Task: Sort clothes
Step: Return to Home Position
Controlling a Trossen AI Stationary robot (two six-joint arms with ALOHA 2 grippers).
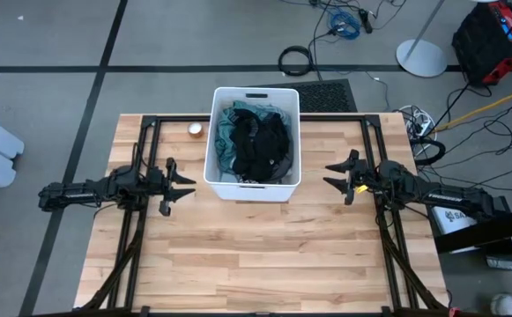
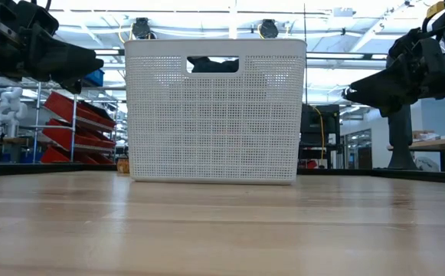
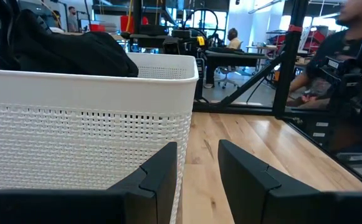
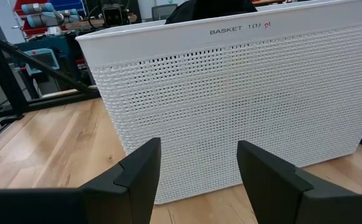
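Now the left gripper (image 1: 185, 187) hangs spread and empty, with the white bin (image 1: 213, 150) just ahead of its fingertips. Inside that bin, between the two grippers, lie the clothes (image 1: 256, 141), a heap of black over teal fabric. At the bin's other side the right gripper (image 1: 328, 175) faces it, likewise spread with nothing held. The pieces look light and limp. Pinching a raised fold atop the heap should lift one, though neighbours may drag along.
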